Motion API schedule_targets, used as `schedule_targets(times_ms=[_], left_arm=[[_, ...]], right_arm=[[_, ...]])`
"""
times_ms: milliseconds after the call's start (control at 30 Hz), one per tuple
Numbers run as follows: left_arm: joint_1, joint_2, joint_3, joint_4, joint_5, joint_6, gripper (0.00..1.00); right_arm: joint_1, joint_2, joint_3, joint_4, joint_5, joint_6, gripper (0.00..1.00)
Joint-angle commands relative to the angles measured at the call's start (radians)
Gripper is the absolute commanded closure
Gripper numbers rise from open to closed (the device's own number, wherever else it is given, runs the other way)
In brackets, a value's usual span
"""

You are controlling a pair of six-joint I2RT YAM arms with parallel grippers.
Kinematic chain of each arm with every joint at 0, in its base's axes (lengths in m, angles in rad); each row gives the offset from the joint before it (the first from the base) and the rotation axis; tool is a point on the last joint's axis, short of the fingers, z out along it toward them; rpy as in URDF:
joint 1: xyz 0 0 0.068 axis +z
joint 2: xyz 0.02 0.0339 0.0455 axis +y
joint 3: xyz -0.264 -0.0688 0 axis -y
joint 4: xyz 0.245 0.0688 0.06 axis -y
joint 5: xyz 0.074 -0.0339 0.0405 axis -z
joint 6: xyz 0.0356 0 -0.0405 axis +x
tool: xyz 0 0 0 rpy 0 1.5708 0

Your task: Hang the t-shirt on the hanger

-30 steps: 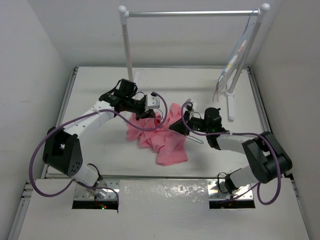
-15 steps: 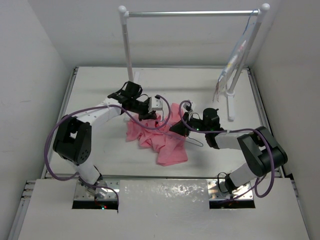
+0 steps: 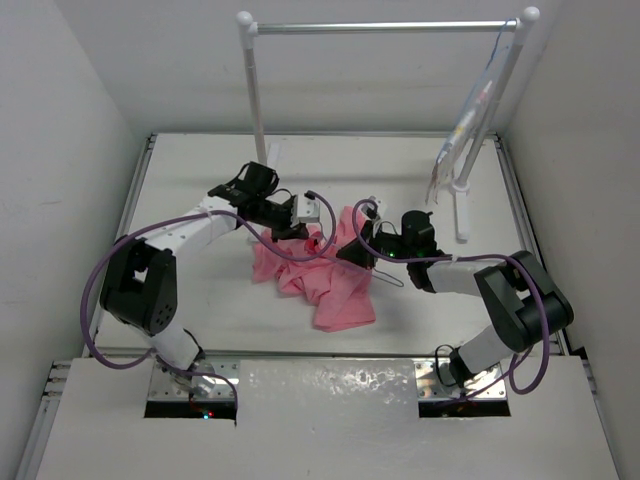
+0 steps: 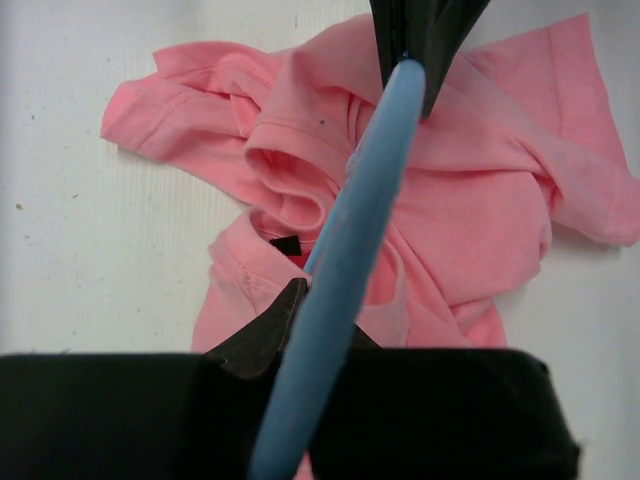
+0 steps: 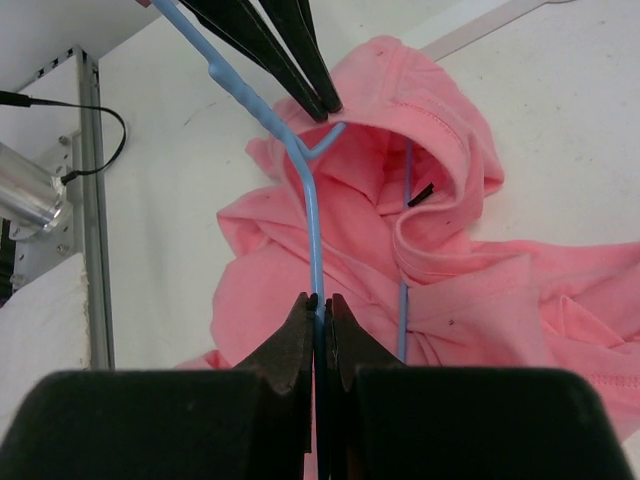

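Observation:
The salmon-pink t-shirt (image 3: 335, 295) lies crumpled on the table between the arms; it also shows in the left wrist view (image 4: 470, 200) and the right wrist view (image 5: 280, 270). The thin blue hanger (image 5: 312, 220) is held over it, and one of its wires (image 5: 405, 260) runs into the shirt's neck opening. My right gripper (image 5: 320, 300) is shut on the hanger's wire below the bend. My left gripper (image 5: 325, 105) is shut on the shirt's neck edge. In the top view the left gripper (image 3: 305, 230) and right gripper (image 3: 350, 250) sit close together at the shirt's far edge.
A white clothes rack stands at the back, with a cross bar (image 3: 380, 27), a left post (image 3: 255, 90) and a right post (image 3: 490, 100). Another hanger with a pale cloth (image 3: 462, 125) hangs from the bar's right end. A metal rail (image 5: 85, 200) borders the table.
Both grippers, with the hanger between them, have shifted slightly down. The left elbow has swung in. The shirt lies about as before.

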Motion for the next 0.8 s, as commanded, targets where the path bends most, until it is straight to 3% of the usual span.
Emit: schedule_targets(times_ms=[0, 200, 433, 700, 767], left_arm=[[-0.003, -0.012, 0.006, -0.051, 0.068, 0.037, 1.00], [-0.012, 0.007, -0.003, -0.054, 0.053, 0.045, 0.96], [-0.025, 0.022, -0.009, -0.043, 0.018, 0.049, 0.79], [-0.025, -0.006, -0.003, -0.012, -0.050, -0.004, 0.73], [-0.025, -0.038, -0.005, -0.005, -0.082, -0.024, 0.62]], right_arm=[[-0.004, -0.009, 0.042, 0.011, 0.051, -0.029, 1.00], [0.002, -0.011, 0.037, 0.016, 0.054, -0.030, 1.00], [0.010, -0.012, 0.037, 0.016, 0.054, -0.032, 1.00], [0.010, -0.015, 0.031, 0.017, 0.057, -0.029, 1.00], [0.010, -0.003, 0.031, 0.020, 0.058, -0.030, 1.00]])
